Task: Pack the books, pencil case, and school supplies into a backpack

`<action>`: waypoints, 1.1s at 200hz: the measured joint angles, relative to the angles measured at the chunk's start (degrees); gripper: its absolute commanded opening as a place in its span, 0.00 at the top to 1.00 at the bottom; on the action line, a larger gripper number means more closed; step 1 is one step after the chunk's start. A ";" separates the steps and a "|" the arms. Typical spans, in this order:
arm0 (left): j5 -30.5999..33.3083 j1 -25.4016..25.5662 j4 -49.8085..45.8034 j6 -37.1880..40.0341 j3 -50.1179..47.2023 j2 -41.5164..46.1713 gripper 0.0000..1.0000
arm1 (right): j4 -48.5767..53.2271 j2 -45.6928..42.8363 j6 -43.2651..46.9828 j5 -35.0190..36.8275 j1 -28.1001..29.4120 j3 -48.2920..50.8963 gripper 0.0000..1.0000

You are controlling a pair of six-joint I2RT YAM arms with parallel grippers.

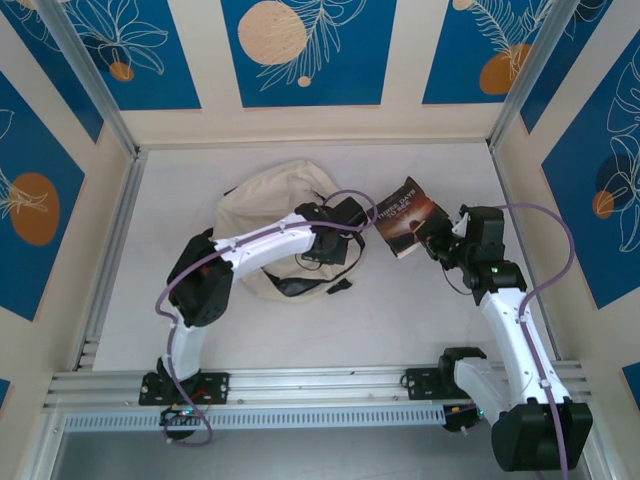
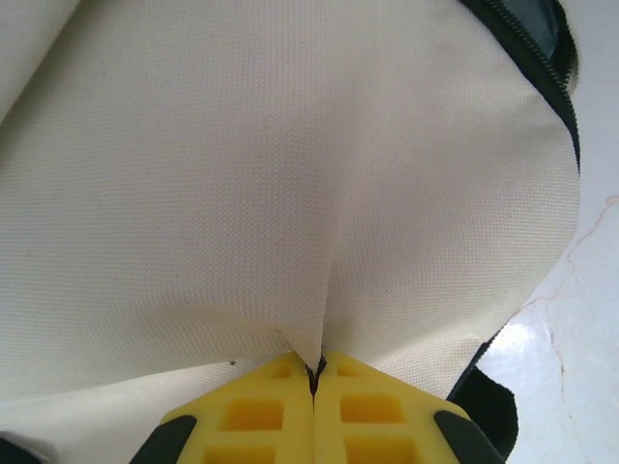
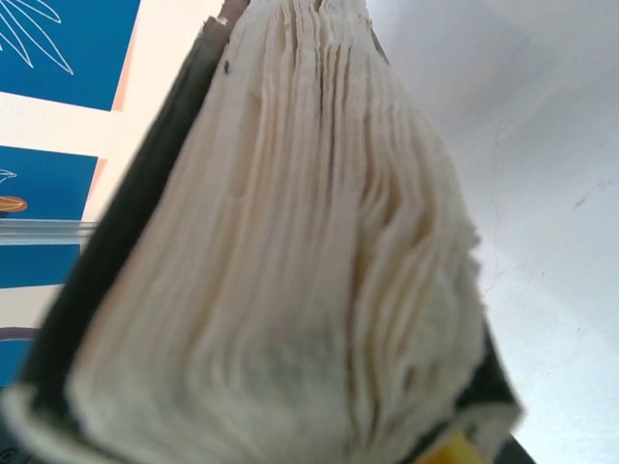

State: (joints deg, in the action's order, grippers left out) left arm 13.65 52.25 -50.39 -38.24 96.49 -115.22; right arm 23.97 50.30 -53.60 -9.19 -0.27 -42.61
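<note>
So here's where it could get messy. The cream canvas backpack point(image 1: 265, 205) is slumped on the surface point(image 1: 420, 330), and a small fold of its fabric is pinched by the left claw point(image 2: 314, 372). The yellow pads are pressed together with just a thin ridge of canvas between them. Only a little cloth is caught, so if it's lifted hard, the fold could probably be pulled right out and the bag dropped flat. The zipper point(image 2: 556, 77) is seen off to one side of that pinch, not at it. So it can't be told whether the mouth would be opened wide enough by a lift from there.

Just beside the backpack, on the right arm's side, a dark brown paperback point(image 1: 405, 215) is held tilted, clamped near one corner by the right claw point(image 1: 438, 245). It looks to be raised off the surface. The pages are seen fanned out loosely in the wrist view, so the grip is likely not squeezing the whole block tight. The book could be swivelled in the grip or snagged on the zipper edge when it's pushed in, and pages could get bent. Both arms are crowded near the backpack too, so a bump between them can't be ruled out.
</note>
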 measured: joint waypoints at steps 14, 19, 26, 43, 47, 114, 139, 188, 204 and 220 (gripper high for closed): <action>0.26 -0.48 0.00 1.18 0.00 1.20 1.00 | 0.96 -0.09 0.76 0.20 -0.46 -0.02 0.96; 0.50 -0.68 0.00 1.44 0.00 1.88 1.00 | 1.49 -0.20 1.07 0.26 -0.70 -0.02 0.96; 0.83 -0.94 0.04 1.95 0.00 2.86 1.00 | 2.45 -0.35 1.49 0.44 -1.09 -0.13 0.96; 1.92 -1.92 0.50 3.06 -0.07 6.05 1.00 | 5.05 -0.94 2.71 1.05 -2.23 -0.66 0.96; 2.25 -2.27 0.85 3.34 -0.17 7.02 1.00 | 5.73 -1.07 2.99 1.20 -2.51 -0.85 0.97; 8.50 -6.43 12.13 5.79 -6.10 20.24 1.00 | 9.99 -2.12 7.74 -7.13 -4.11 -4.72 0.98; 9.22 -6.67 16.39 7.39 -6.58 21.11 1.00 | 9.51 -1.81 7.58 -12.02 -2.78 -4.57 0.99; 8.74 -6.80 18.67 9.11 -4.98 20.31 1.00 | 7.08 -1.51 6.12 -16.13 2.56 -1.88 1.00; 8.28 -6.86 18.78 9.42 -3.41 19.23 1.00 | 6.21 -0.52 5.18 -17.03 5.05 -1.36 1.00; 7.37 -6.88 18.73 9.77 -1.73 17.77 1.00 | 3.37 0.63 3.30 -18.05 7.56 -0.04 1.00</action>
State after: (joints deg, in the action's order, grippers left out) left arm 21.02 45.36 -31.66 -28.47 94.76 -97.45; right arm 27.33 50.94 -50.30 -27.24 7.29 -42.65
